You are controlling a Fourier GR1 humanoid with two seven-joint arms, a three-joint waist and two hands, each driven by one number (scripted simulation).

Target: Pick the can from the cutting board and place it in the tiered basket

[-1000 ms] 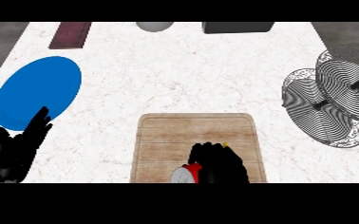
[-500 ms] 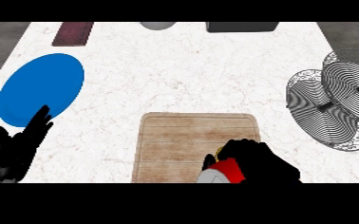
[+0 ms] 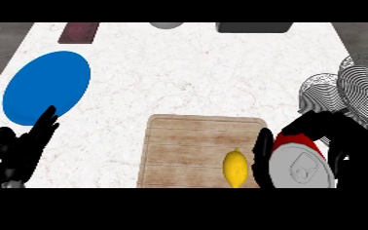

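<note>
The can (image 3: pixel 300 164), red-sided with a silver top, is off the cutting board (image 3: pixel 194 146) and up in the right hand (image 3: pixel 316 141), whose black fingers and thumb curl around it just past the board's right edge. The pickup looks done. What remains is the carry to the tiered basket (image 3: pixel 338 90), which stands beyond the board's far right corner, and the release into one of its tiers. I judge the task roughly half complete.

The left hand (image 3: pixel 28 146) rests open, fingers up, well to the left of the board and holds nothing. A yellow lemon (image 3: pixel 236 168) lies on the board near its right side, just beside the thumb of the right hand. It plays no part in the task. A blue plate (image 3: pixel 46 86) sits on the tabletop (image 3: pixel 194 73) beyond the board's left side. Far behind the board, along the back edge, are a dark red block, a grey round thing and a dark tray. Nothing stands between the can and the basket, though the basket's wire rim may need clearing on the way in.
</note>
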